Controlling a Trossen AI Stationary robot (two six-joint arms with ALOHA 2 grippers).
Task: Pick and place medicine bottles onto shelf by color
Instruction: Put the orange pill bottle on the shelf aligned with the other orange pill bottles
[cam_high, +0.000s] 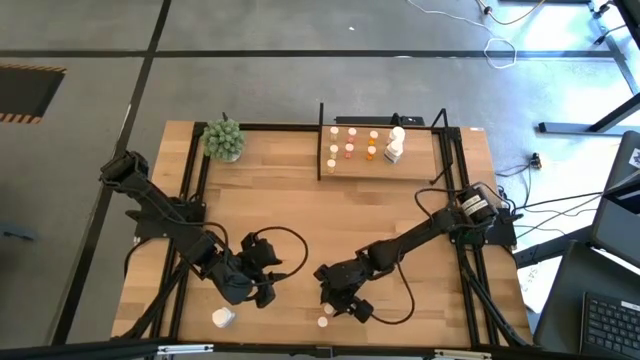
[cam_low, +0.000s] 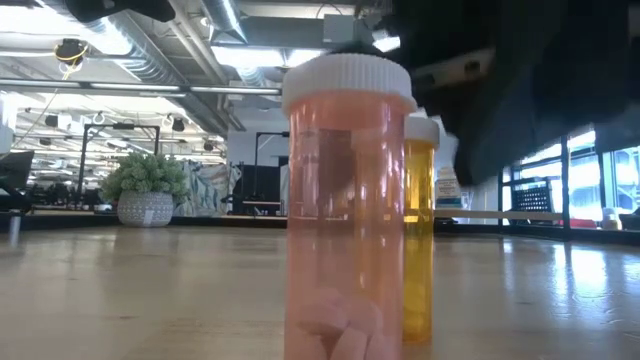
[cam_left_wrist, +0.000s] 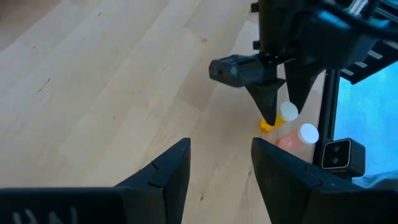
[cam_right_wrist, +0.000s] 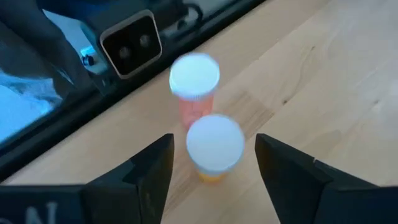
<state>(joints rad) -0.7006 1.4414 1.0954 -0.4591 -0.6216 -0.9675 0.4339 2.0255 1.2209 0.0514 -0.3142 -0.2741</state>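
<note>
Two small bottles with white caps stand upright on the table near its front edge: a pink one (cam_right_wrist: 194, 93) (cam_low: 345, 200) and an orange one (cam_right_wrist: 214, 149) (cam_low: 420, 230). My right gripper (cam_right_wrist: 214, 171) (cam_high: 338, 308) is open above them. Its fingers stand on either side of the orange bottle, with a gap on each side. My left gripper (cam_left_wrist: 221, 162) (cam_high: 262, 290) is open and empty over bare table to the left. The shelf (cam_high: 385, 165) at the table's far side holds several small bottles and a larger white one (cam_high: 395, 145).
A white bottle (cam_high: 222, 318) lies near the front left edge. A green plant ball (cam_high: 224, 138) stands at the far left. A black frame rail (cam_right_wrist: 93, 118) runs along the front edge, close in front of the two bottles. Bare wood lies between the arms and the shelf.
</note>
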